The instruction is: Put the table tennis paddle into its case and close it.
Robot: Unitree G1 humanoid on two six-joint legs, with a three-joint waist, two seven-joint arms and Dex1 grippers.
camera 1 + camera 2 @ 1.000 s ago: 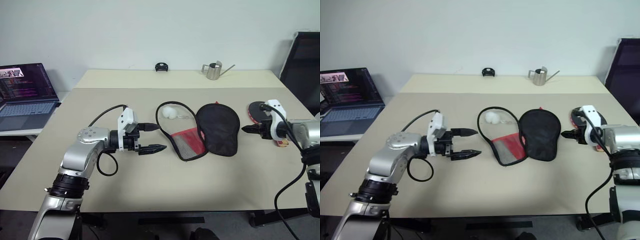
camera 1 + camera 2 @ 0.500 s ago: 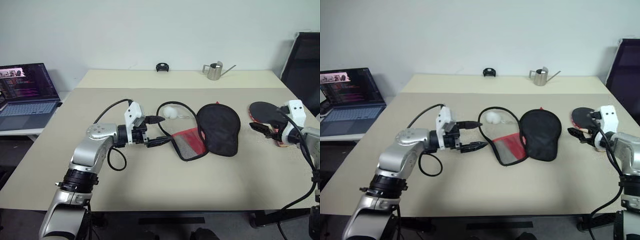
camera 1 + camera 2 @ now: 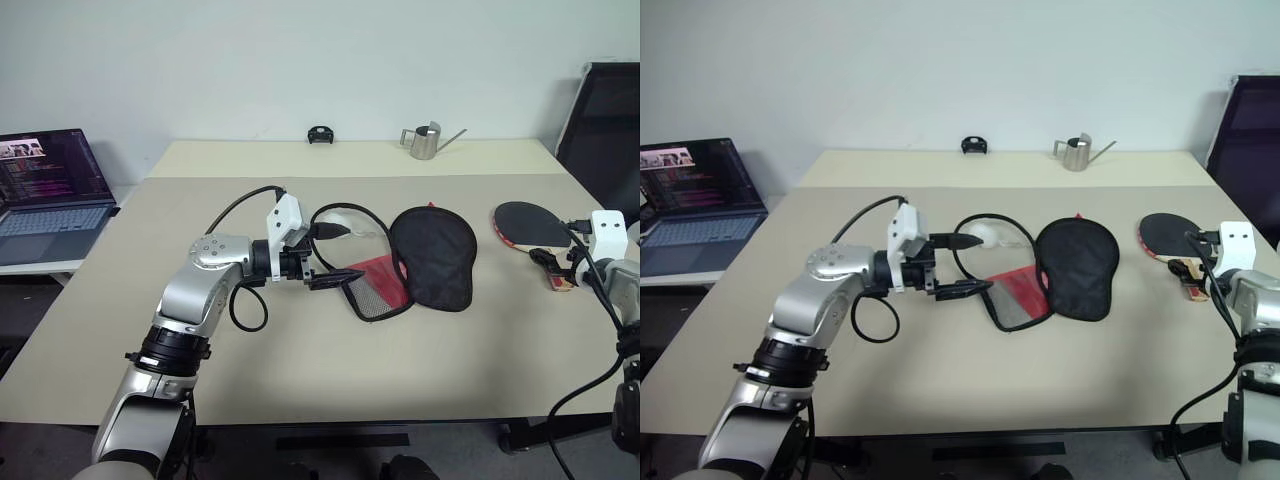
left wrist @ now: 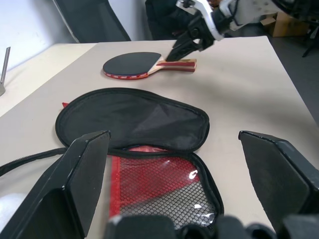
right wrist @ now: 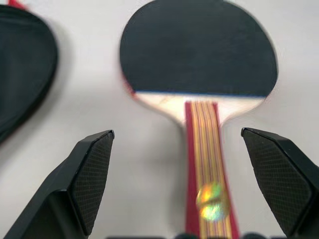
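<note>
Beige table (image 3: 300, 370) carrying the following. Table tennis paddle (image 3: 528, 222): flat on the table at the right side, black face up, red edge, striped wood handle pointing toward the near right; held by nothing. Case (image 3: 432, 258): middle of the table, unzipped and spread open, black fabric half on the right, red panel with mesh pocket on the left, zipper rim looping toward the far left around a white ball (image 3: 985, 236); well apart from the paddle. Left gripper (image 3: 328, 254): at the case's left edge, pointing right, fingers spread wide, one above and one below the zipper rim, clamped on nothing. Right gripper (image 5: 188, 186): at the near end of the paddle handle, fingers spread wide on either side of it, not closed on it. Far edge of table: small metal watering can (image 3: 428, 141), small black object (image 3: 320, 134). Far left, beside the table: open laptop (image 3: 48, 192).
</note>
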